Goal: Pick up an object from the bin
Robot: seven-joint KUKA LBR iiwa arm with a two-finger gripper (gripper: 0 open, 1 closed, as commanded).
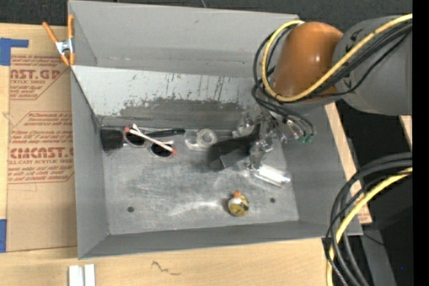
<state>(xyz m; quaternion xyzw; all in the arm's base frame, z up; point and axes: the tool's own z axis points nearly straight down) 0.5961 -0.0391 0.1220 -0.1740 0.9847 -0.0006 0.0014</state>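
Just right of centre, gripper point(259, 144) over black block point(223, 152), long axis lower-left to upper-right; grip state unreadable.

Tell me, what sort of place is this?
Most likely a robotics lab's test station: a cabled robot arm reaches into a grey metal bin holding stray small items, such as sunglasses and a little golden ball.

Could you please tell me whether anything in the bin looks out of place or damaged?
Nothing stands out. The sunglasses, a black piece by the end effector and a gold ball lie loose on the floor; the bin is scuffed on its back wall.
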